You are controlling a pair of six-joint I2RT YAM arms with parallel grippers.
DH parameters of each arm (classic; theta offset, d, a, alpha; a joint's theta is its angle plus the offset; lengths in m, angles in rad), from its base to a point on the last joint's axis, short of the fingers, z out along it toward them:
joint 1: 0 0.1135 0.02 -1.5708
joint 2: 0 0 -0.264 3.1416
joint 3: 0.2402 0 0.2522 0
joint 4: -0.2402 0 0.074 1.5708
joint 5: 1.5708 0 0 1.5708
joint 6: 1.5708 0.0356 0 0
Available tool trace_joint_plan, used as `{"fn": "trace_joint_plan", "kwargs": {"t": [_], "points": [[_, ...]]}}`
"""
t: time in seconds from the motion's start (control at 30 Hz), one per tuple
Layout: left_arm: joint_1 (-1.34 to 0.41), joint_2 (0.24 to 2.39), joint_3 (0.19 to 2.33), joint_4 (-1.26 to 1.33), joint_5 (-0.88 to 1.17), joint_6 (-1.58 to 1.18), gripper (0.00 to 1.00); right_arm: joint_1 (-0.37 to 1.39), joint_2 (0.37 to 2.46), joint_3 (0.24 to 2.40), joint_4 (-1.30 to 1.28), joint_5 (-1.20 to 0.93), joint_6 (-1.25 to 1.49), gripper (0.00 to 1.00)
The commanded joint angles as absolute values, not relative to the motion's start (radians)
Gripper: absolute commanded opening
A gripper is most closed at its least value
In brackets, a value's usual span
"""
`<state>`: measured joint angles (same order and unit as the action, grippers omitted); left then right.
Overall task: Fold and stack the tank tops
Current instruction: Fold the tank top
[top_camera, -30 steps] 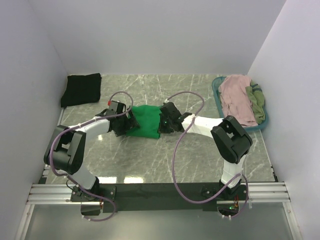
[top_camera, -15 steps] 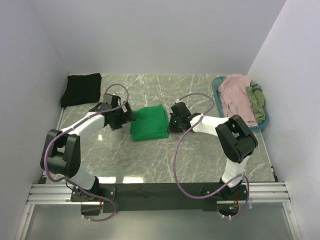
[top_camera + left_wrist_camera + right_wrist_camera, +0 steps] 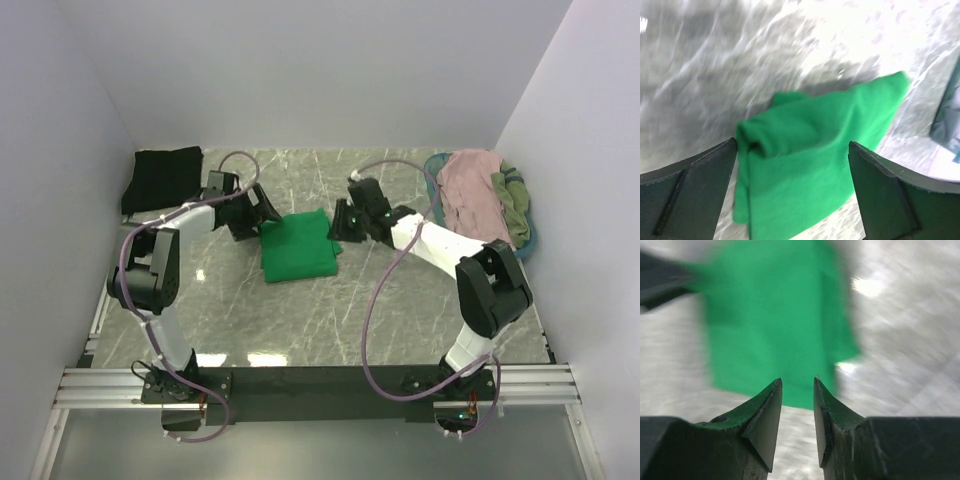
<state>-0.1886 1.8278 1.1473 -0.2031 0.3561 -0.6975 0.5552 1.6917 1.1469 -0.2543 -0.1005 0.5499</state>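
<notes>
I had pulled both arms back from the green tank top (image 3: 298, 247). It lay folded in the middle of the table (image 3: 400, 310). My left gripper (image 3: 260, 212) stood wide apart and empty. My right gripper (image 3: 338, 222) had let go too, with its fingers a little apart, I think, since that view was blurry. The fold looked done. It could now go on the black tank top (image 3: 162, 178).

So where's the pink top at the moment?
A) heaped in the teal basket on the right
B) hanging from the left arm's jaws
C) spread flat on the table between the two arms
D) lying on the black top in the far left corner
A: the pink top is piled in the teal basket at the table's right edge. Only the green top lies between the arms.
</notes>
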Motion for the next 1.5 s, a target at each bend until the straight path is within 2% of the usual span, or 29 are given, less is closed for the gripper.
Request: {"fn": "trace_joint_plan", "kwargs": {"t": [0.0,0.13,0.23,0.53,0.67,0.77,0.83,0.97,1.03,1.23,1.47], "points": [[-0.187,1.862,1.222,-0.173,0.399,-0.715,0.99,0.532,1.733,1.265,-0.167,-0.36,0.555,0.39],[-0.186,1.922,1.288,-0.219,0.394,-0.716,0.97,0.52,1.937,1.423,-0.138,-0.509,0.612,0.38],[-0.183,1.925,1.289,-0.227,0.382,-0.712,0.95,0.494,2.05,1.465,-0.002,-0.639,0.715,0.37],[-0.144,1.758,1.284,-0.287,0.337,-0.649,0.95,0.427,2.281,1.549,0.175,-0.716,0.885,0.36],[-0.146,1.743,1.235,-0.221,0.472,-0.647,0.93,0.396,2.329,1.504,0.325,-0.779,1.067,0.36],[-0.153,1.758,1.19,-0.158,0.526,-0.643,0.92,0.394,2.327,1.503,0.316,-0.772,1.063,0.36],[-0.153,1.772,1.141,-0.022,0.627,-0.681,0.92,0.396,2.329,1.508,0.31,-0.773,1.06,0.36],[-0.156,1.873,1.126,0.181,0.702,-0.787,0.9,0.394,2.33,1.514,0.282,-0.77,1.043,0.36],[-0.155,1.908,1.137,0.224,0.684,-0.83,0.9,0.396,2.333,1.511,0.281,-0.769,1.043,0.35],[-0.15,1.962,1.224,0.114,0.436,-0.79,0.9,0.393,2.341,1.509,0.226,-0.739,1.003,0.35],[-0.132,1.837,1.259,-0.027,0.238,-0.735,0.94,0.379,2.342,1.511,0.17,-0.709,0.96,0.34]]}}
